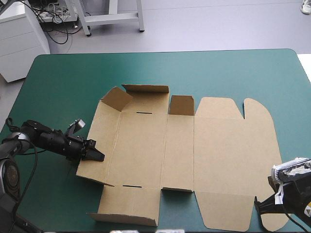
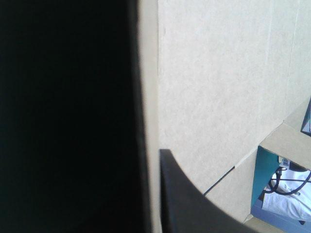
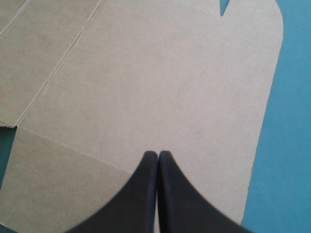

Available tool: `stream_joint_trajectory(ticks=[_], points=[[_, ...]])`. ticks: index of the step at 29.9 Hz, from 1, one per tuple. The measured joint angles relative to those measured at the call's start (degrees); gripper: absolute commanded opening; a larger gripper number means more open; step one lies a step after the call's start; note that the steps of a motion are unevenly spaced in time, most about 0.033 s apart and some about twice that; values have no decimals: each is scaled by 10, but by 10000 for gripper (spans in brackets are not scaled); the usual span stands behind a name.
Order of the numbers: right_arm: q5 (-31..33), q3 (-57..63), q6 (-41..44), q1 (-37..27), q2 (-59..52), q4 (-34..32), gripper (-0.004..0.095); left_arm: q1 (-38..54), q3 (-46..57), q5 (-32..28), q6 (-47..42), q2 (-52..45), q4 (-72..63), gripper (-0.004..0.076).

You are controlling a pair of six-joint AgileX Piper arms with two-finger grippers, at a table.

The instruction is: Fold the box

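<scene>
At the desk's left side, the left tool point(image 1: 97, 156) lies low and points right, onto the left edge of the box point(image 1: 218, 150).
- Left wrist view: one black finger point(image 2: 68, 116) sits on one face of the brown board and the other finger point(image 2: 184, 204) on the opposite face. The sheet passes between them, so the gap is narrow and the tool is holding the box.
- The left end panel point(image 1: 97, 141), where the tool grips, looks slightly lifted off the teal-green cover point(image 1: 63, 82).

At the near right corner, the right tool point(image 3: 158, 155) has its fingertips pressed together with nothing between them.
- It is over the near right part of the lid panel point(image 1: 233, 160). The tips do not touch the board.

The box sits from the middle to the right of the desk, unfolded and mostly flat.
- Far side: the corner flap point(image 1: 116, 99) stands up, the far wall strip point(image 1: 146, 89) is raised, and a small flap point(image 1: 181, 105) is raised just right of it.
- Near side: the strip point(image 1: 124, 213) tilts up a little.
- The main panel has two short slots, one far point(image 1: 144, 113) and one near point(image 1: 129, 185).
- The lid panel lies flat, with rounded corners and a notch point(image 1: 243, 106) in its far edge.
- The cover shows to the left, far side and right of the box.
</scene>
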Motion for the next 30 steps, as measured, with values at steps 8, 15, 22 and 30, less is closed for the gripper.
stream_joint_trajectory(ticks=[8,15,22,30], points=[[0,-3,-1,0,0,-4,-18,-44,-82,-20,-8,-24,23,-32],[0,-27,-1,0,0,-4,-18,-117,-230,-6,-81,-65,96,-32],[0,-36,-2,0,0,-4,-18,-216,-409,8,-184,-69,263,-32],[0,-36,-2,0,0,-11,-18,-355,-491,15,-229,-69,463,-32]])
